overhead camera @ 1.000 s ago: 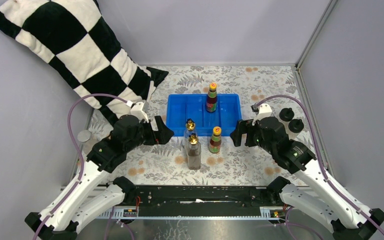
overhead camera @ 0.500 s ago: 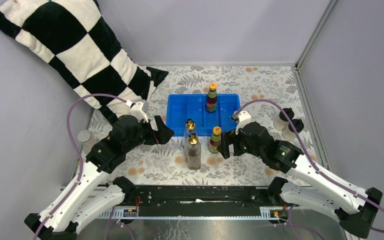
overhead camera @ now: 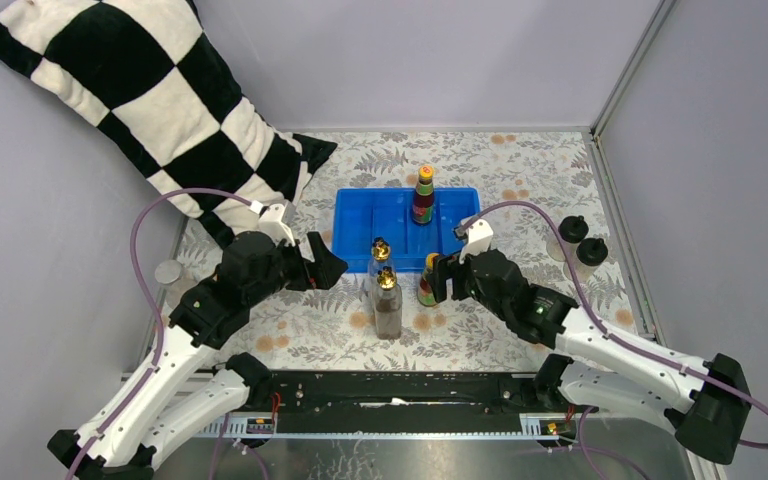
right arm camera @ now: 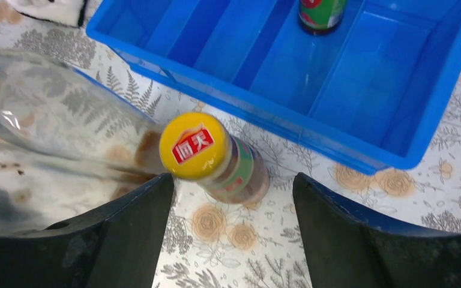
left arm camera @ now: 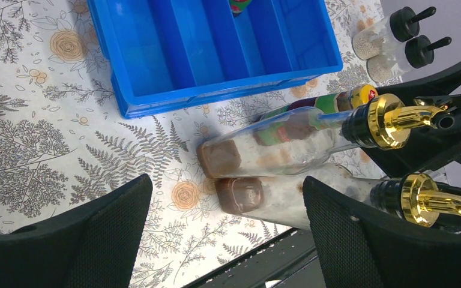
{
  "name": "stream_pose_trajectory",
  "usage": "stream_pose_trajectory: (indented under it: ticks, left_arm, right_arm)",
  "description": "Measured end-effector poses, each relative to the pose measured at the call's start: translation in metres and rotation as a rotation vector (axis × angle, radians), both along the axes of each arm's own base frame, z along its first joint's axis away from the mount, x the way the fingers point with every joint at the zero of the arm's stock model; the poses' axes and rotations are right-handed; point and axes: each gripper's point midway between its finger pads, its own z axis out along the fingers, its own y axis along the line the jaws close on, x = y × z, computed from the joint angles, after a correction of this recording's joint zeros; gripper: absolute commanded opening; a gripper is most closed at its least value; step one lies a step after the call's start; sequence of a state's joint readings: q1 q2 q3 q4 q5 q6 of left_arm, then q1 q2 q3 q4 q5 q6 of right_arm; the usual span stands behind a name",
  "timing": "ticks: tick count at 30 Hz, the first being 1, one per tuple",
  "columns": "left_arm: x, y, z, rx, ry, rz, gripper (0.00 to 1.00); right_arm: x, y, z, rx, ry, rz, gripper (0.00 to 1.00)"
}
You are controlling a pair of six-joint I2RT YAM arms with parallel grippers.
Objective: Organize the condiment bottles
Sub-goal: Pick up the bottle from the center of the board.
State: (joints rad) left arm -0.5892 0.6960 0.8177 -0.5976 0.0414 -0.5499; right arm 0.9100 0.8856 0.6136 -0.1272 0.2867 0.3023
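The right claw stands spread on either side of an orange-capped bottle. Table shows between its right finger and the glass, so it is released and not yet grasping. This bottle stands upright on the table just in front of the blue tray. The left claw hangs wide and empty to the left of two gold-spouted bottles. These stand upright close together, one just behind the other, at the tray's near edge and just left of the bottle the right claw brackets. Inside the tray only one thing shows: a second orange-capped bottle, upright near the far wall and right of the middle. Farther out, two black-capped shakers sit side by side on the table to the right of the tray, well apart from either claw. A small round silver lid, probably one of the jars, sits at the table's left edge near a checkered pillow; no second jar can be made out. By my reading the job is barely started: one bottle is put away and its twin looks to be next. The spouted pair, the shakers and the jars are all left.
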Motion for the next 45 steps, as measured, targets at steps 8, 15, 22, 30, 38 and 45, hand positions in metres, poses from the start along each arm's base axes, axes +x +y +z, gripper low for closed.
stream_pose_trajectory:
  ticks: [8,15,22,30,38,45]
  left_arm:
    - [0.0,0.001,0.001,0.0,-0.006,-0.001,0.99]
    - [-0.002,0.001,0.004,-0.005,-0.016,-0.002,0.99]
    - [-0.002,0.001,0.004,-0.005,-0.016,-0.002,0.99]
    - [-0.002,0.002,0.004,-0.007,-0.019,-0.002,0.99]
    - [-0.002,0.002,0.005,-0.008,-0.021,-0.002,0.99]
    - [-0.002,0.002,0.005,-0.008,-0.021,-0.002,0.99]
  right_arm:
    - [0.014,0.016,-0.001,0.011,-0.031,0.006,0.7]
    - [0.018,0.022,0.003,0.021,-0.043,0.013,0.63]
    - [0.02,0.027,0.01,0.033,-0.056,0.027,0.47]
    - [0.024,0.032,0.011,0.015,-0.064,0.04,0.36]
    - [0.024,0.035,0.013,-0.002,-0.068,0.054,0.36]
    - [0.019,0.032,0.014,-0.039,-0.043,0.063,0.35]
